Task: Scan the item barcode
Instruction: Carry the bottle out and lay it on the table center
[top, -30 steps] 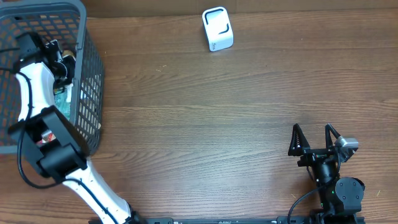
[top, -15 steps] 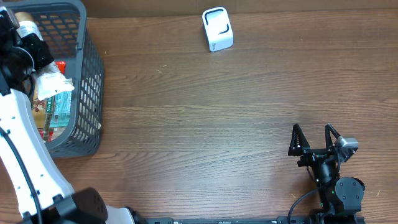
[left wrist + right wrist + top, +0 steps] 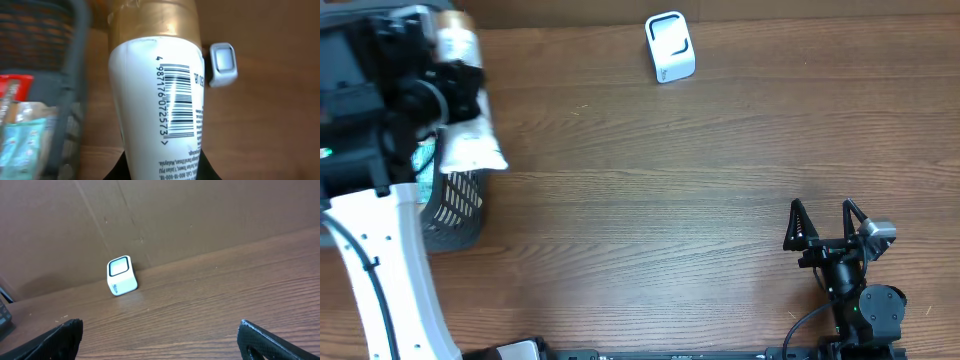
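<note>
The left arm's fingers (image 3: pixel 209 172) are closed on the tube (image 3: pixel 155 100), pinching it around its middle. It is a white tube with a gold cap, and it hangs in the air over the basket (image 3: pixel 455 215) at the far-left corner of the counter (image 3: pixel 650 220).

The tube's long axis runs across the fingers. From overhead, the cap points towards the far edge and the crimped tail towards the near edge. The barcode (image 3: pixel 177 100) runs lengthwise down the body and faces the wrist camera squarely, sharp and unobstructed.

The scanner (image 3: pixel 670 47) is the small white box against the far edge, about midway along. From the tube it lies well off towards the counter's right side. In the wrist view it peeks out just past the tube's shoulder, on the same side as the barcode.

So the coming move looks like a carry along the far edge. It likely ends with a roll of the wrist, because the stripes face the camera now rather than the scanner's window.

The right arm's fingers (image 3: pixel 796 228) are spread wide and hold nothing. They are parked at the near-right corner, well apart from both tube and scanner. Its wrist camera sees the scanner across bare wood. The left arm has the item, so the job looks like the left arm's alone.
</note>
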Tool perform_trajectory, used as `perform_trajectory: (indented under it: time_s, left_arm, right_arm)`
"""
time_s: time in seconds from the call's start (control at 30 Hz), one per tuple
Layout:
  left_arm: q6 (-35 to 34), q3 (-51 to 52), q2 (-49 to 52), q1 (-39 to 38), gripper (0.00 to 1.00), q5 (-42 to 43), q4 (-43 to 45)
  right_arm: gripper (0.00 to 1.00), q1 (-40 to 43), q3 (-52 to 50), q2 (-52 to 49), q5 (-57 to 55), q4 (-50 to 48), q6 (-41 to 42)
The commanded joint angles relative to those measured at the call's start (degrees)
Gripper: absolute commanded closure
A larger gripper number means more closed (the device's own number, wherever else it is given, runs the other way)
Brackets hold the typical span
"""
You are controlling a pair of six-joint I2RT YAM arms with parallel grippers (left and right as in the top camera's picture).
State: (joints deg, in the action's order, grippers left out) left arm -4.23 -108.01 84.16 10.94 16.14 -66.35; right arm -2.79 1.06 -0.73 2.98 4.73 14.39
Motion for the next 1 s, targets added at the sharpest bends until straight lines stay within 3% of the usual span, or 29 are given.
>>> perform_trajectory:
  time_s: [0.0, 0.3, 0.47, 0.67, 0.9, 0.97]
  left_arm:
    - [4.81, 3.65, -0.79, -7.23, 0.96, 1.49, -1.20]
    - [7.32, 25.42, 1.77, -23.78, 0.96, 2.16, 6.99]
    - [16.02, 34.95, 5.66, -29.88, 0.96, 6.82, 14.01]
    - [22.32, 37.44, 13.35, -32.79, 0.96, 6.80, 18.86]
    - [22.47, 37.44, 21.99, -32.83, 0.96, 9.86, 24.11]
    - [22.40, 37.44, 23.32, -32.83, 0.91, 10.95, 24.57]
  right_arm:
    - [0.00, -0.42, -0.61, 0.57, -0.17, -0.26, 0.22]
    - [0.00, -0.42, -0.61, 0.57, -0.15, -0.26, 0.20]
    - [0.00, -0.42, -0.61, 0.57, -0.15, -0.26, 0.22]
    - [0.00, -0.42, -0.61, 0.57, -0.15, -0.26, 0.22]
    - [0.00, -0.42, -0.61, 0.57, -0.15, -0.26, 0.22]
    - [0.00, -0.42, -0.61, 0.57, -0.15, -0.26, 0.22]
